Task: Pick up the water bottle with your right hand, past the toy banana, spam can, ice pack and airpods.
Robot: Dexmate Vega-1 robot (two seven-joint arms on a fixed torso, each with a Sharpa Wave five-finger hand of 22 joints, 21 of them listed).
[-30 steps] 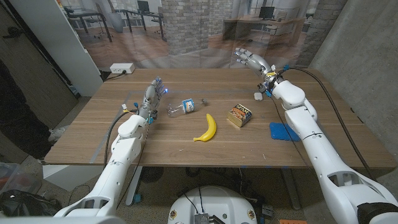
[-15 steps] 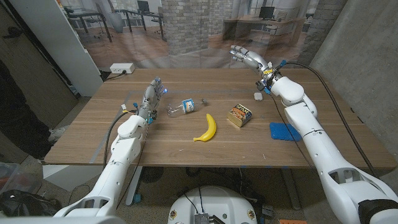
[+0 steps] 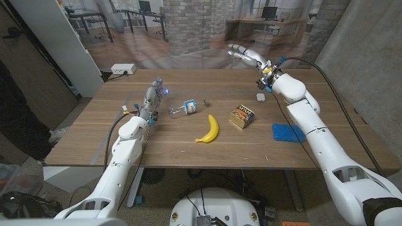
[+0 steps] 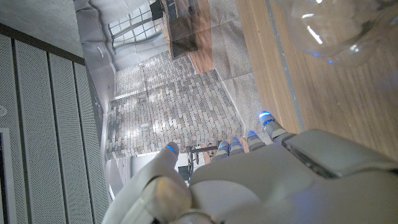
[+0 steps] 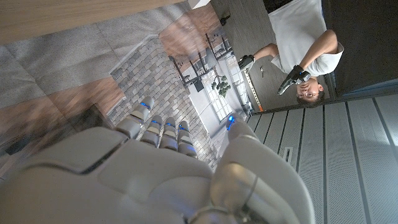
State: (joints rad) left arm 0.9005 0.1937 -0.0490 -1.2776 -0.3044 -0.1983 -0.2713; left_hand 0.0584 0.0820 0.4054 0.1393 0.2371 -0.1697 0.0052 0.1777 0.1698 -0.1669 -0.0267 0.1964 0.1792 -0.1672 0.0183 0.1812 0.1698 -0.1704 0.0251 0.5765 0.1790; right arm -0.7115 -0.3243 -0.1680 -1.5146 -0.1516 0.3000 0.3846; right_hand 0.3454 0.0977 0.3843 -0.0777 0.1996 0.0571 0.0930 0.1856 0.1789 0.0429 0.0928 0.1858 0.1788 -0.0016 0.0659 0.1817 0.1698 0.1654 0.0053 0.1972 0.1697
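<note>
**Right hand raised at the counter's far edge, bottle lying left of centre**

The right hand [image 3: 246, 56] sits in the upper right of the head view, lifted above the far edge of the counter [image 3: 188, 147], its fingers spread and holding nothing. In the right wrist view the same hand [image 5: 155, 174] shows its back, fingers [image 5: 163, 134] reaching side by side toward a printed backdrop; a person [image 5: 298, 50] holding controllers stands at that picture's upper right.

Just below the right wrist in the head view lies a small white airpods case [image 3: 260, 96]. Lower and to the left stands the spam can [image 3: 241, 116], and right of it, near the counter's right edge, lies the blue ice pack [image 3: 287, 132]. The yellow toy banana [image 3: 209, 129] curves just left of the can, near the middle of the frame.

The water bottle [image 3: 186, 108] lies on its side left of centre, above and left of the banana, well apart from the right hand. It is clear plastic with a blue-and-white label around its middle; its clear end points toward the left hand [image 3: 154, 94], which stands with fingers extended and apart, empty, just left of the bottle. In the left wrist view the bottle's clear rounded end [image 4: 323, 28] rests on the wood beyond that hand [image 4: 261, 180].
</note>
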